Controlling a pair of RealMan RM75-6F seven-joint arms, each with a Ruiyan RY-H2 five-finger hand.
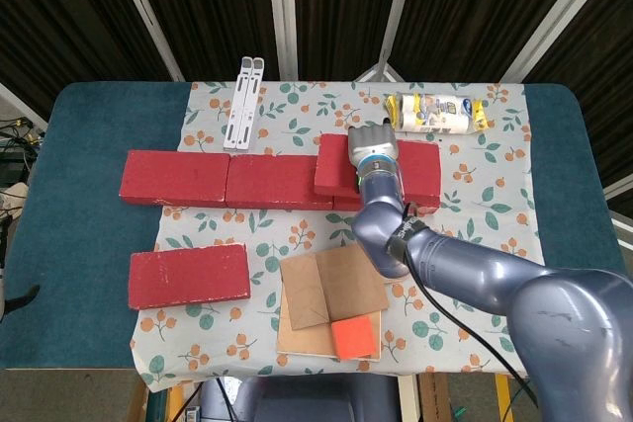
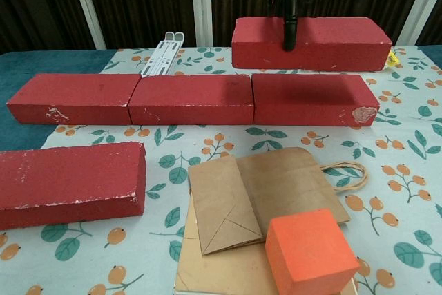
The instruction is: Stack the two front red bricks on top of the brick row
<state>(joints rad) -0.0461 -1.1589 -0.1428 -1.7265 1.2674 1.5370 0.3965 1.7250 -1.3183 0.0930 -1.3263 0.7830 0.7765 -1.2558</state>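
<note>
Above three-brick row, right hand holding one brick, one front brick

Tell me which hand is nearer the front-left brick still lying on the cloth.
Left: the right hand grips the lifted brick above the row's right end, well away from the front-left brick. The left hand is partly visible at the head view's left edge.

R arm reaches in from the table's front-right corner, forearm running diagonally up toward the table's middle, wrist w/ green light just behind the hand. R hand sits palm-down, fingers wrapped over a red brick, gripping it near its middle; in chest view one dark finger hangs down the brick's front face. L hand only partly visible, at head view's left edge.
</note>
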